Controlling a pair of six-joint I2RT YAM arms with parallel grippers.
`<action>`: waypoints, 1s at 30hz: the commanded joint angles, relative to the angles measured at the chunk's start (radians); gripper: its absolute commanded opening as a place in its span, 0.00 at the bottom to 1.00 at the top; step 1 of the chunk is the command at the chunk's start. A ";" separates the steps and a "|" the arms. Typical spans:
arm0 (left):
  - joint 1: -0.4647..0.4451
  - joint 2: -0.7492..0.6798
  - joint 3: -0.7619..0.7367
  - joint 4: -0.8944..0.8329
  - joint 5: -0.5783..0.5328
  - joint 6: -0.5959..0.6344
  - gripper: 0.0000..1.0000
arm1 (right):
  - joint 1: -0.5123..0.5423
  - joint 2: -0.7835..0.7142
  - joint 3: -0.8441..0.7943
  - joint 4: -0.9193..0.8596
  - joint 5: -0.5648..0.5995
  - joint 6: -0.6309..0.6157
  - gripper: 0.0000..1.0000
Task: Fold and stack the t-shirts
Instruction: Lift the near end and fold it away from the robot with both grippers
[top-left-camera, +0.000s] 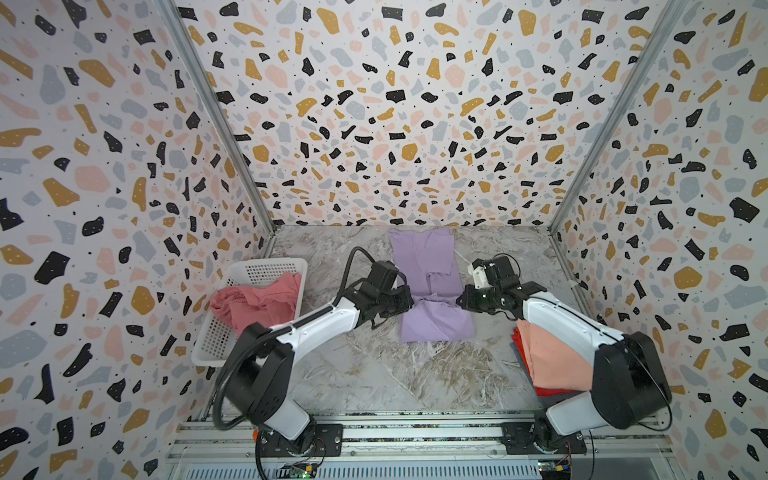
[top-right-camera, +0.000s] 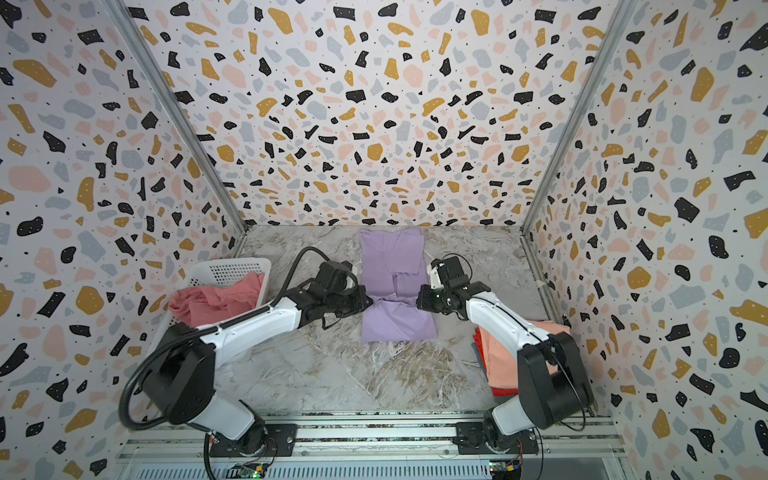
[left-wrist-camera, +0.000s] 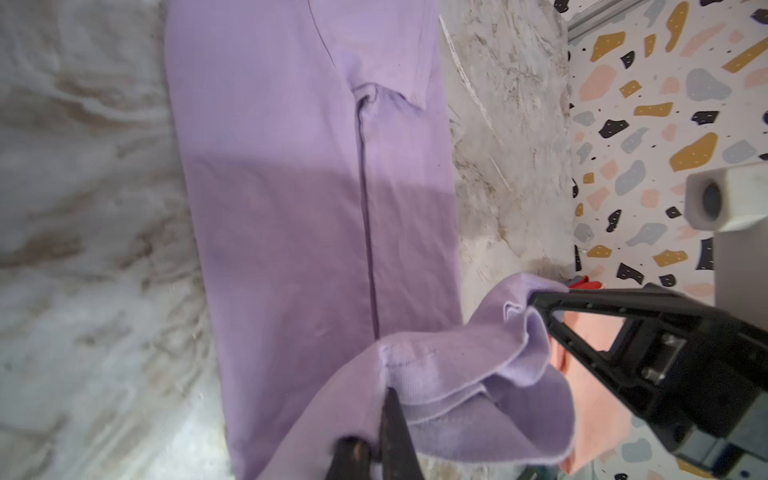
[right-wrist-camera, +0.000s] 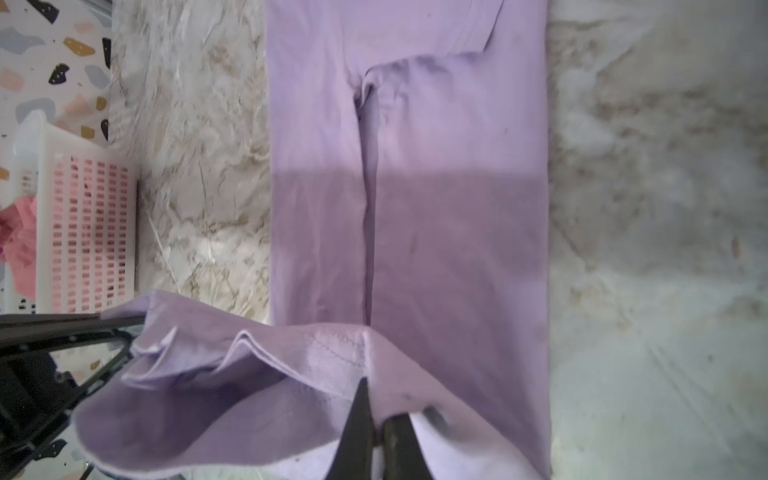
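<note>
Black fingers of the left gripper (left-wrist-camera: 374, 424) pinch shut on one corner of the lilac t-shirt (top-left-camera: 424, 257), and the right gripper (right-wrist-camera: 379, 411) is clamped on the opposite corner. The edge between them is lifted above the garment's middle on the marble table (top-left-camera: 374, 374). A peach t-shirt (top-left-camera: 552, 361) sits stacked on a red t-shirt (top-left-camera: 552, 392) beneath the right arm; a rose pink t-shirt (top-left-camera: 257, 299) waits in the white basket (top-left-camera: 266, 262). A clean half-fold likely calls for both grippers travelling level and together, then laying the edge square on the far end before letting go.
</note>
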 joint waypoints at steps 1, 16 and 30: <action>0.056 0.066 0.066 -0.015 0.084 0.112 0.00 | -0.025 0.097 0.116 0.052 -0.005 -0.037 0.07; 0.234 0.403 0.414 -0.007 0.227 0.166 0.50 | -0.139 0.368 0.342 0.133 -0.066 0.000 0.60; 0.233 0.034 -0.026 -0.009 0.087 0.125 0.61 | -0.162 0.001 -0.087 0.015 -0.093 -0.028 0.65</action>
